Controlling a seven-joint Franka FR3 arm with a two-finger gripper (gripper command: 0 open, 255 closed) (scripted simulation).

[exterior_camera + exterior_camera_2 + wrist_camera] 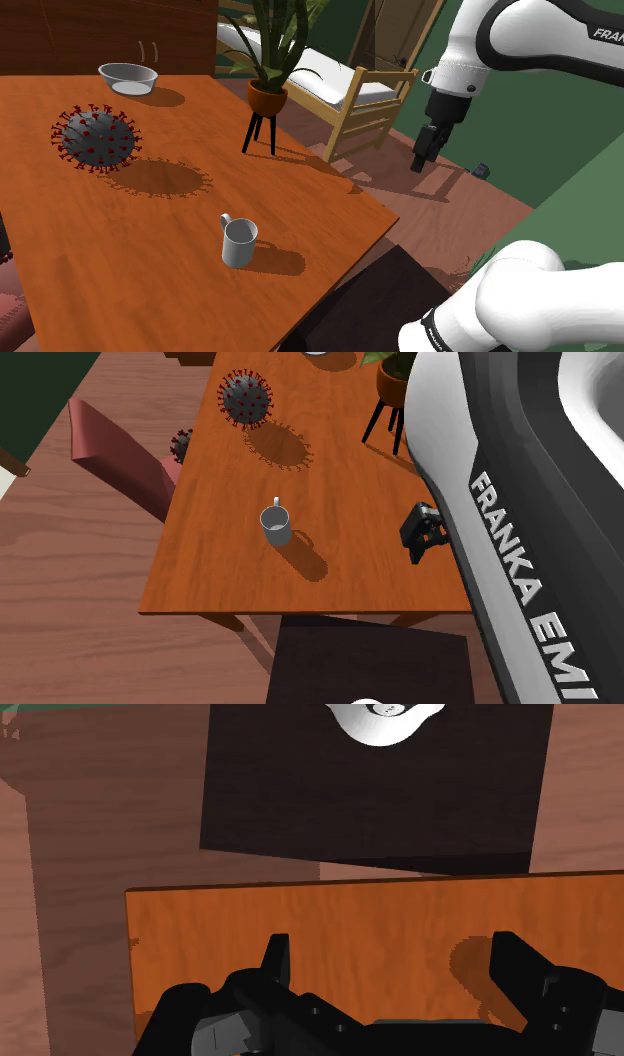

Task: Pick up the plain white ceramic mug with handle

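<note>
Mug (238, 243) well apart from fingers (421, 158) (spread)

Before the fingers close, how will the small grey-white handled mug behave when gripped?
Probably rigid: the grey-white handled mug keeps a round shape. Likely slick, its smooth wall has no flat faces. Upright, base narrower than rim, so an off-centre push on the orange wooden table may tip it.

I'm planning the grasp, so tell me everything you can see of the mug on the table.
The mug is plain greyish white, with a loop handle on the side toward the spiky ball. It stands upright, mouth up, on the orange wooden table, casting a shadow. Only the table touches it; the open gripper hangs well apart.
</note>
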